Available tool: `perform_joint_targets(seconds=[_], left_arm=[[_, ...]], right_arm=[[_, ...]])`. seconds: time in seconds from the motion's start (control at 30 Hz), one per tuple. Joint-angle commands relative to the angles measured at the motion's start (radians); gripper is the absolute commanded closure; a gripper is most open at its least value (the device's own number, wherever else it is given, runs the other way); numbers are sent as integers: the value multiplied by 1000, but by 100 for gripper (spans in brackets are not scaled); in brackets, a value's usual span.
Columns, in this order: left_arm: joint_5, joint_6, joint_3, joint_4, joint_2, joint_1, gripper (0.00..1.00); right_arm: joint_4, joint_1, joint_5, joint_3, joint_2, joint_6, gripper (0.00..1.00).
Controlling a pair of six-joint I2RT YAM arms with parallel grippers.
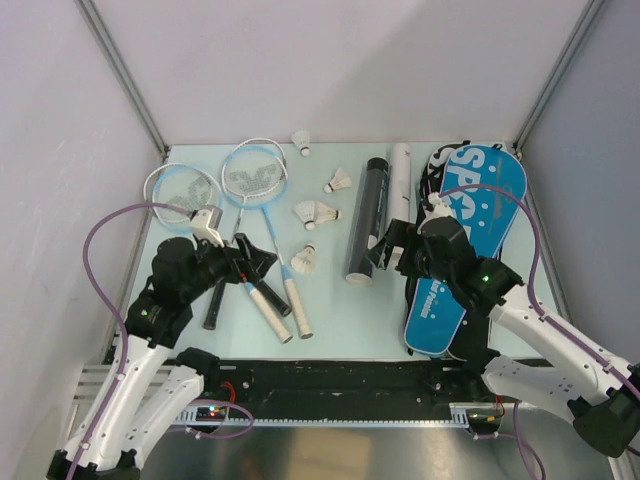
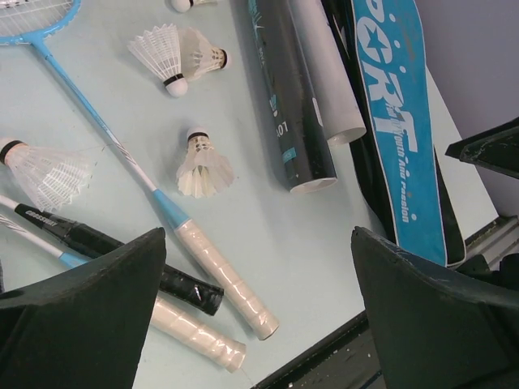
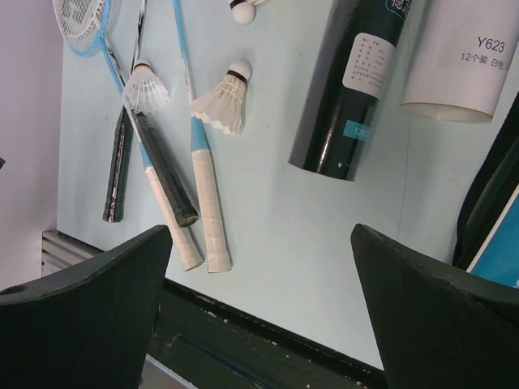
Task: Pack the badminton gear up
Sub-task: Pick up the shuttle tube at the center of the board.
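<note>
Rackets lie at the left of the table, their pale-blue heads [image 1: 255, 172] to the rear and their white handles [image 1: 297, 305] toward me. Several white shuttlecocks [image 1: 317, 213] are scattered between them and the long black tube [image 1: 365, 220], which lies on its side. My left gripper [image 1: 252, 263] hovers open over the racket shafts; in the left wrist view it [image 2: 259, 316] holds nothing, with a white handle [image 2: 227, 279] on the table below. My right gripper [image 1: 387, 246] is open beside the tube's near end [image 3: 349, 89], and it [image 3: 259, 308] is empty above bare table.
A white tube [image 1: 398, 180] lies against the black one. The blue and black racket bag [image 1: 470, 230] stretches along the right side, under my right arm. A black rail [image 3: 268, 348] runs along the near table edge. Walls close in on three sides.
</note>
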State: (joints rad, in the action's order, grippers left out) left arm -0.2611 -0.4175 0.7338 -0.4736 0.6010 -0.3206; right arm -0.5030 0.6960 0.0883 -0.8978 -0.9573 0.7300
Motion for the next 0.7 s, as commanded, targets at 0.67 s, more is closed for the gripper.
perform_joint_targets(seconds=[0.67], left_arm=[[105,13,-2,13,-54,71,0]], right_arm=[[193,-81,201,-29,-166,25,10]])
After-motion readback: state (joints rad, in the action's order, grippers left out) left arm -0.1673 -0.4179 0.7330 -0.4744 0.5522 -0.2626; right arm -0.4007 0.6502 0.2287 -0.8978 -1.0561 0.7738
